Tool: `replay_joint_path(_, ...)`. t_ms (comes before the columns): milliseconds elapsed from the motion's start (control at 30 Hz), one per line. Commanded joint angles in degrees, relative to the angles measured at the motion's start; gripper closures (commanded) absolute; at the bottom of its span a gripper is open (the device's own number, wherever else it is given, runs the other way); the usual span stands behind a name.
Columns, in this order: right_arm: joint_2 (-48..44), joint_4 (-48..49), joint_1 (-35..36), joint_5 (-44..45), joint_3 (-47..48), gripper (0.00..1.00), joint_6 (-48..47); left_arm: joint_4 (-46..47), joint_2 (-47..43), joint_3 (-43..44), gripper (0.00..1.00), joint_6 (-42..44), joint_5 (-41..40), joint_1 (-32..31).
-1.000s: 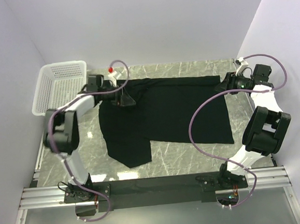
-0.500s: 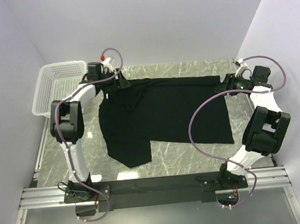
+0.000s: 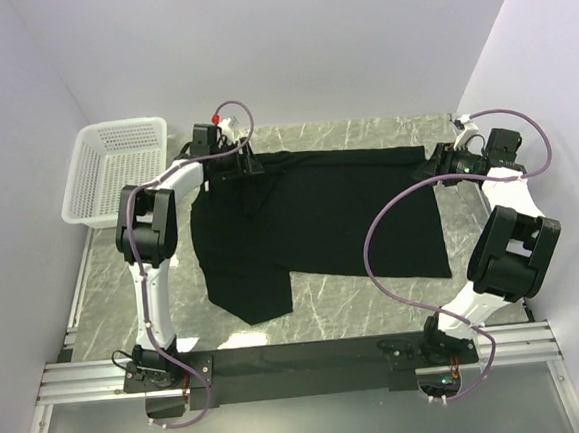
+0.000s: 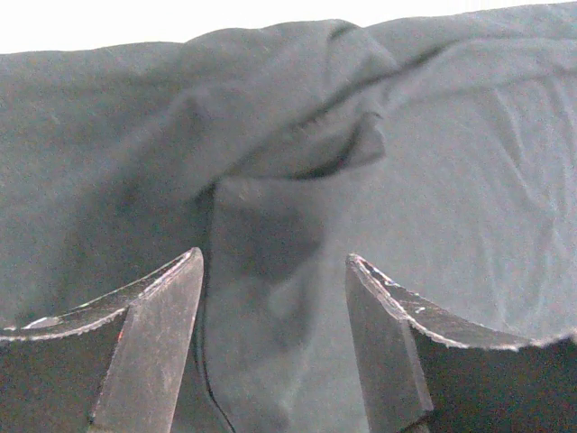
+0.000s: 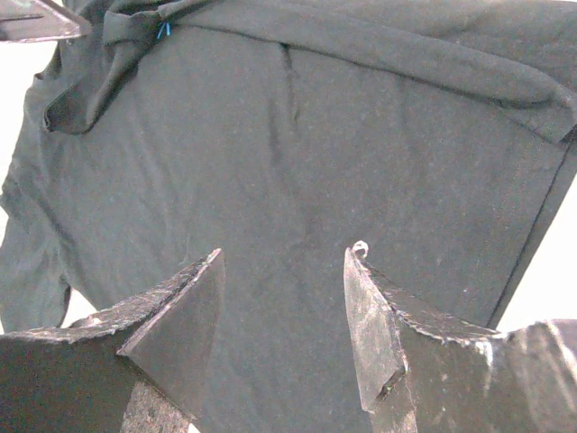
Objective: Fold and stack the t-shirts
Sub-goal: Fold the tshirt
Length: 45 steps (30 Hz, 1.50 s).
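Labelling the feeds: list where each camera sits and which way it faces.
Top external: above, behind the bases, looking down on marble table, black t-shirt, white mesh basket; left arm and right arm show.
Left wrist: on the left arm, facing bunched shirt cloth; open left jaws at bottom.
Right wrist: on the right arm, looking across the shirt; open right jaws at bottom.
Shared: all see the t-shirt.

1. The left arm (image 3: 145, 228) rises from its base, bends at a raised elbow and reaches across toward the far left.
2. The left gripper (image 3: 248, 168) points rightward, its jaws standing apart.
3. The right arm (image 3: 507, 244) folds at the elbow toward the far right.
4. The right gripper (image 3: 434, 165) points leftward, its jaws apart.
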Motion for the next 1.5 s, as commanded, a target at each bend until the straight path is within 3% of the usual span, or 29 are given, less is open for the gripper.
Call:
replay_joint_path(0, -3.2, 1.7, -0.2, -0.9, -0.2, 0.38, 0.6, 0.6, 2.1, 4.7, 0.31, -0.5, -4.0, -0.5)
replay_joint_path(300, -3.6, 1.6, -0.3, -1.0, -0.4, 0.38, 0.7, -1.8, 8.3, 12.5, 0.42, -0.8, -2.8, -0.7)
replay_joint_path(500, -3.5, 1.5, -0.3, -0.9, -0.2, 0.38, 0.9, -1.8, 9.1, 11.5, 0.50, -0.3, -0.8, -1.0)
replay_joint_path(733, -3.4, 1.8, -0.3, -1.0, -0.2, 0.38, 1.2, -3.0, 9.4, 11.5, 0.51, 0.7, 1.3, -1.2)
replay_joint_path(867, -3.4, 1.9, -0.3, -1.0, -0.4, 0.38, 1.2, -3.8, 9.6, 12.1, 0.58, 1.3, 1.4, -1.4)
replay_joint_path(1067, -3.6, 2.1, -0.3, -1.1, -0.8, 0.38, 1.3, -3.8, 9.1, 12.4, 0.78, 1.9, 1.0, -1.5)
replay_joint_path(1100, -3.8, 2.0, -0.3, -1.1, -0.8, 0.38, 1.3, -3.8, 9.0, 12.7, 0.87, 2.1, 1.1, -1.5)
replay_joint_path(1200, -3.8, 1.9, -0.4, -1.1, -0.8, 0.38, 1.2, -3.2, 8.2, 12.0, 0.99, 3.0, 2.0, -1.5)
replay_joint_path(1467, -4.2, 1.6, -0.8, -1.3, -0.9, 0.38, 1.0, 1.0, 1.8, 5.7, 0.99, 4.5, 8.5, -1.5)
